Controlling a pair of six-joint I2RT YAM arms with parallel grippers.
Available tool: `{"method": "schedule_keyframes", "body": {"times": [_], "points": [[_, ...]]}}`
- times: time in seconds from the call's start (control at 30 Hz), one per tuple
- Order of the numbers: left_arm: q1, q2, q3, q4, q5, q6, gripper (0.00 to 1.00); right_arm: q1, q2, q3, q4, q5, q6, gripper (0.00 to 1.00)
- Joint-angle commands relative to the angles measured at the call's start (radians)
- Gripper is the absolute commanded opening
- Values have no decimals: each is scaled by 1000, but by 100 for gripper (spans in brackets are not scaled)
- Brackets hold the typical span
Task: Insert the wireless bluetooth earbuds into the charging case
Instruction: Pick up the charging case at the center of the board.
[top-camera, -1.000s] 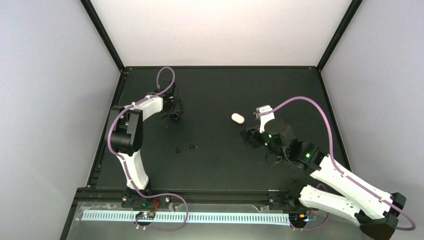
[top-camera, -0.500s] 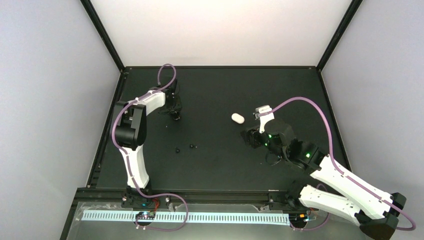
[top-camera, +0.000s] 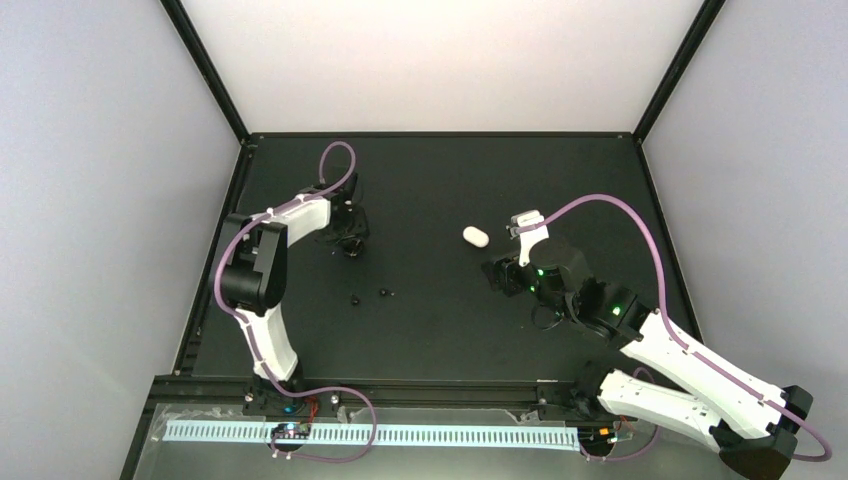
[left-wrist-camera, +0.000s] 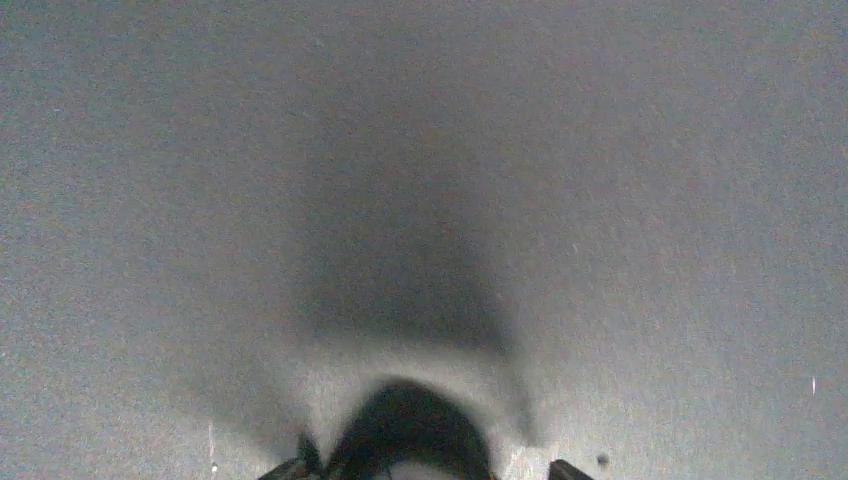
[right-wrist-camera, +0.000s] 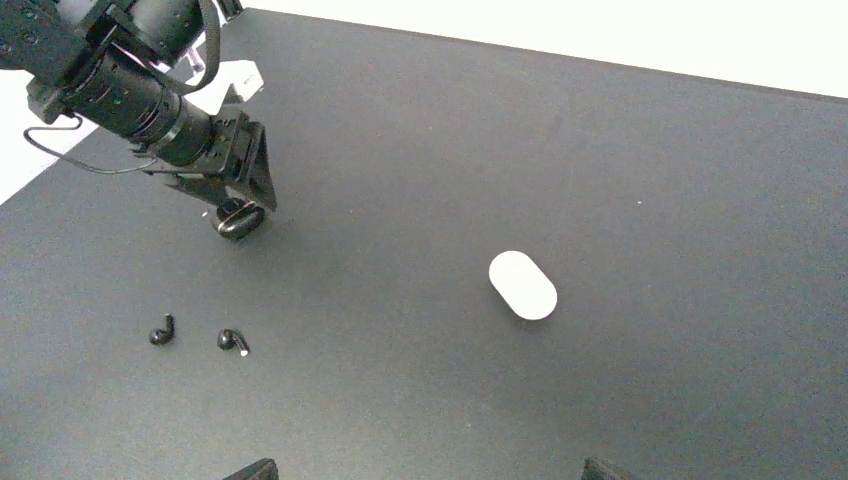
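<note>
Overhead and wrist views of a two-arm bench, parts listed by size.

**(a)** Matte black table (top-camera: 450, 340), which carries everything below.

**(b)** Left arm (top-camera: 262, 270), reaching to the far left part of the table. Right arm (top-camera: 690, 365), extended toward the middle from the near right.

**(c)** Left gripper (top-camera: 350, 243), tips down at the table with the black rounded charging case at its fingertips. Whether the jaws clamp the case or merely straddle it cannot be told. Right gripper (right-wrist-camera: 428, 468), jaws spread wide with nothing between them, hanging near the white pill on its near-right side.

**(d)** Another object (right-wrist-camera: 522, 285), a glossy white pill lying flat, right of centre and well apart from the left gripper. It is probably light, rigid and slick. The rounded ends would likely squirt out of a pinch, so the hold belongs across the two long, flatter flanks. The black case's lid presumably has to be opened before anything goes in.

**(e)** Wireless bluetooth earbuds, two tiny black buds (right-wrist-camera: 161, 330) (right-wrist-camera: 232, 341), lying near each other on the bare table. They sit closer to the robot than the case and well left of the white pill. They are likely featherweight, hard and prone to rolling or flicking away. A light fingertip pinch across the rounded body, taken from straight above, seems the safest hold.
</note>
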Motion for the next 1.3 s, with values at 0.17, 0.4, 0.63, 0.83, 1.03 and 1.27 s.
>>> {"method": "schedule_keyframes", "body": {"times": [0.17,0.4,0.63,0.83,1.03,1.27], "points": [[-12,-96,-27,-31,-31,111,80,-4,-35,-16,5,18,4,79],[-15,-53,-43,-25,48,136,75,-3,-24,-16,13,12,3,79],[-18,-20,-20,-32,61,133,60,-4,-33,-11,3,15,4,79],[-26,-7,-23,-39,52,133,53,-4,-32,-12,3,15,3,79],[-42,-4,-17,-42,30,129,35,-4,-37,-14,-1,18,3,79],[-100,-93,-47,-48,-12,95,28,-5,-64,-22,-7,25,4,79]]}}
